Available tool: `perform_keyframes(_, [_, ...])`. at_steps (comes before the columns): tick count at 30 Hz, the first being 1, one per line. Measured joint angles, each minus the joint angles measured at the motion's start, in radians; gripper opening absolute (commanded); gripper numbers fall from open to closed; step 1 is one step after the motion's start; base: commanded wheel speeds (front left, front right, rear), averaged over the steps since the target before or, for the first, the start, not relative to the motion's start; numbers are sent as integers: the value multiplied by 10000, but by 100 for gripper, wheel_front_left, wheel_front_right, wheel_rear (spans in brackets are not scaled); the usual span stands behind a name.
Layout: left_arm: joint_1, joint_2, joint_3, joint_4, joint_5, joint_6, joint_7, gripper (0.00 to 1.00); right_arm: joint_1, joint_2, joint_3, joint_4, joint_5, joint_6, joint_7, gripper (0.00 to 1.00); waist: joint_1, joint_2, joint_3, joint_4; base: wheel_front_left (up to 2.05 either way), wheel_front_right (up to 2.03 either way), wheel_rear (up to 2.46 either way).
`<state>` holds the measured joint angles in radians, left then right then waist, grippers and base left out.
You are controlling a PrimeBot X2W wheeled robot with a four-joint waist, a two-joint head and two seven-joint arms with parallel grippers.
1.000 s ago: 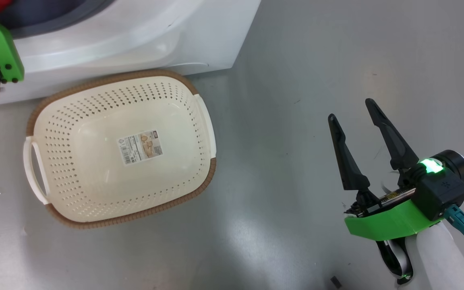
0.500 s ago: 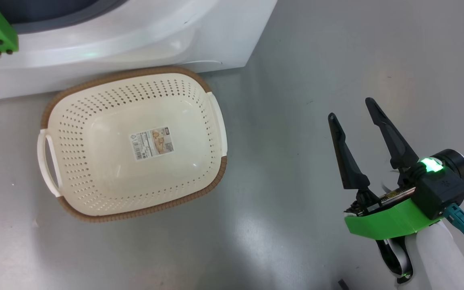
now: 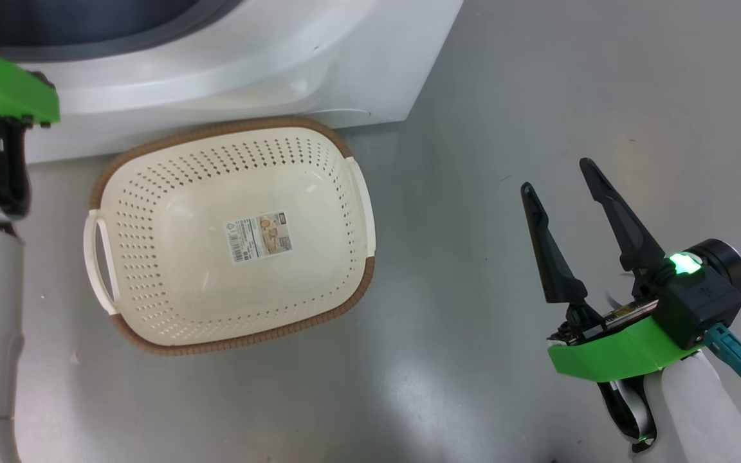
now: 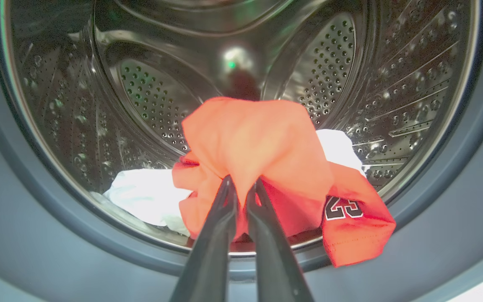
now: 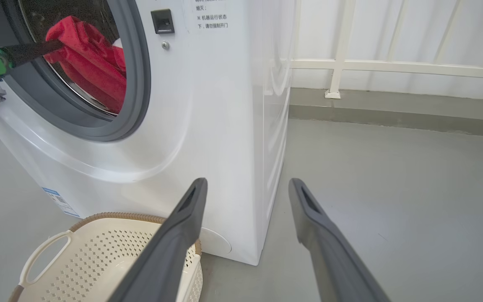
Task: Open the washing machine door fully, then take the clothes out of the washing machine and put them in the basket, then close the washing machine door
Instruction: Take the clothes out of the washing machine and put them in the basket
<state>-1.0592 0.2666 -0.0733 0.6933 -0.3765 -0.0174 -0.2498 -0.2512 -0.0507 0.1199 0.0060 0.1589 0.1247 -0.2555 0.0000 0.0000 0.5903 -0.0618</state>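
The left hand [image 4: 243, 183] is clamped on the red jersey [image 4: 266, 142] in the drum [image 4: 149, 92], and the right hand [image 3: 556, 175] hangs with its fingers wide apart near the basket [image 3: 152, 193].

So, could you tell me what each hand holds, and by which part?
The left hand grips a bunched fold of the red garment; the right hand is open and empty.

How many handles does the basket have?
2. On the basket, the left handle sticks out at one short end, the right handle at the other. None seems hidden.
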Motion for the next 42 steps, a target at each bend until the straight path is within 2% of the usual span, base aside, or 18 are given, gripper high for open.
perform_keyframes(18, [3150,-606,878,-2972,539,-109,0,0,-1,-4,52,186,81,0,0,100,0,0,-994,135,0,0,0])
perform_keyframes(34, [5177,-966,872,-4320,497,-270,6,0,81,-6,6,360,198,0,0,100,0,0,-2074,394,0,0,0])
perform_keyframes(42, [6415,-1168,644,-5779,412,-221,297,0,463,-6,-25,416,259,0,0,100,0,0,-2750,523,0,0,0])
